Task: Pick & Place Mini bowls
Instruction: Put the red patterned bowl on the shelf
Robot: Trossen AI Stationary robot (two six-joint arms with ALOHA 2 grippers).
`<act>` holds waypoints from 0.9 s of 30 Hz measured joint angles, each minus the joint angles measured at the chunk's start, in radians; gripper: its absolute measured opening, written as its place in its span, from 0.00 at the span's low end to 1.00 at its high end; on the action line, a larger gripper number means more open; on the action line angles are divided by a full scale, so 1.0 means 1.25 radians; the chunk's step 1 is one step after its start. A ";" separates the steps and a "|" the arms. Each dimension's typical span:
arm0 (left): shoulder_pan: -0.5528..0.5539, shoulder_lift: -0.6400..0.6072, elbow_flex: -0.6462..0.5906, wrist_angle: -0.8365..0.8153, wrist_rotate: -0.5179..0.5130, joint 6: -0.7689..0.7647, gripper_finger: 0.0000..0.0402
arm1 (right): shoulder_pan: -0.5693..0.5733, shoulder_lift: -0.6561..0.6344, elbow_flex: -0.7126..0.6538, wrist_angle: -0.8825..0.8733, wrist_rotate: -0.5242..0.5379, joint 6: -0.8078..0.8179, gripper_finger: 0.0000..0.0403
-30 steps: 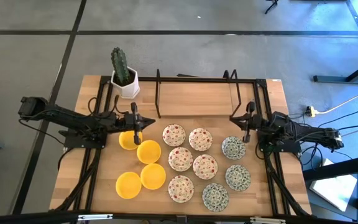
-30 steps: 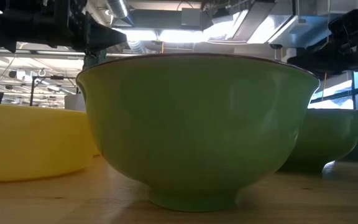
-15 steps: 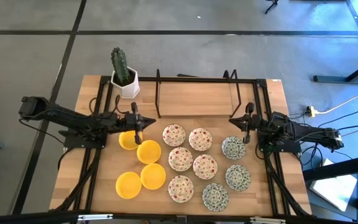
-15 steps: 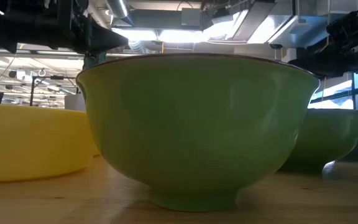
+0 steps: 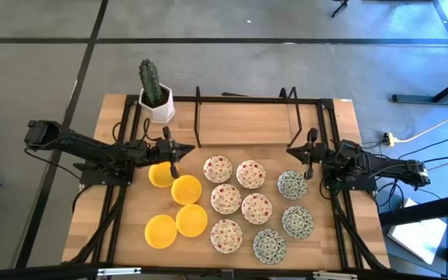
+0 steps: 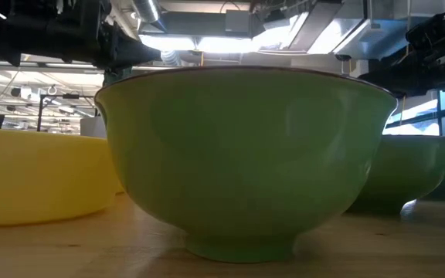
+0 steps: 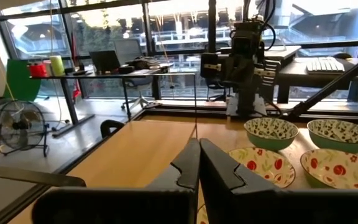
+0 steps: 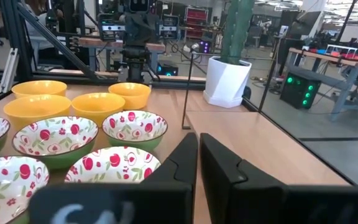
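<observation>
Fingers of the left gripper (image 5: 172, 159) are pressed together with nothing between them, poised above bare table, beyond and to the right of the yellow bowl (image 5: 160, 175) that sits at about nine o'clock from the table's middle. Both fingers (image 7: 188, 163) show shut in the left wrist view too, meeting in a thin seam over the wooden table (image 7: 129, 152). Over at three o'clock, the right gripper (image 5: 309, 155) likewise has its fingers closed on nothing, hanging just at the twelve o'clock side of a green-grey patterned bowl (image 5: 292, 184).

All the mini bowls lie on the near half of the table (image 5: 239, 124). Four plain yellow ones form a loose cluster toward eight o'clock: the one nearest the left gripper, a second (image 5: 186, 189) overlapping its edge, a third (image 5: 191, 220) and a fourth (image 5: 161, 231) lower down. Five red-speckled bowls (image 5: 218, 168) fill the centre, packed close together. Three green-grey patterned bowls stand toward four o'clock, well apart from the yellow group.

A cactus pot (image 5: 156, 103) stands at eleven o'clock, near the table's far edge. Seen from table height, one green-sided bowl (image 6: 242, 154) fills most of the low view, with a yellow bowl (image 6: 41, 174) beside it.
</observation>
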 joint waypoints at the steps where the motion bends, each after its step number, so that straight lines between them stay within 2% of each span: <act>1: 0.000 0.000 0.000 0.000 0.000 -0.011 0.01 | 0.000 0.000 0.000 0.000 0.000 -0.001 0.05; 5: 0.000 0.016 0.033 -0.064 0.047 -0.048 0.01 | 0.000 0.000 0.000 0.000 0.000 -0.002 0.05; 9: -0.001 0.073 0.090 -0.112 0.040 -0.043 0.01 | 0.000 0.000 0.000 0.000 0.000 -0.010 0.05; 18: -0.001 0.211 0.160 -0.115 0.037 -0.062 0.01 | 0.000 0.000 0.000 0.000 0.000 -0.021 0.05; 27: -0.001 0.259 0.199 -0.115 0.055 -0.055 0.01 | 0.000 0.000 0.000 -0.001 0.000 -0.027 0.05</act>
